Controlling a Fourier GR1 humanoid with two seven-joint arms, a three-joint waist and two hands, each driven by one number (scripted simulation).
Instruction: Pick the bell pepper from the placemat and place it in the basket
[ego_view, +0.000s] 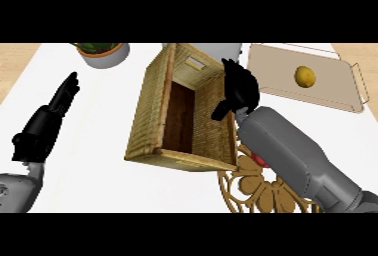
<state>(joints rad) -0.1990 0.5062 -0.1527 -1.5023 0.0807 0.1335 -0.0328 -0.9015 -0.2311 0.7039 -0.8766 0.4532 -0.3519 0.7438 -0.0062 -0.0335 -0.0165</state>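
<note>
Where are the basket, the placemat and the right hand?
basket (150, 131): head view, on its left woven wall.
placemat (255, 192): head view, on its patterned part below the forearm.
right hand (240, 90): head view, on the back of the hand over the basket's right wall.

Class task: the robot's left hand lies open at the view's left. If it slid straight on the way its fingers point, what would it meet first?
Probably the white plant pot beyond the black left hand; the white counter between looks free, though depth is unclear.

Right hand (240, 87), possibly curled, over basket (151, 115).
</note>
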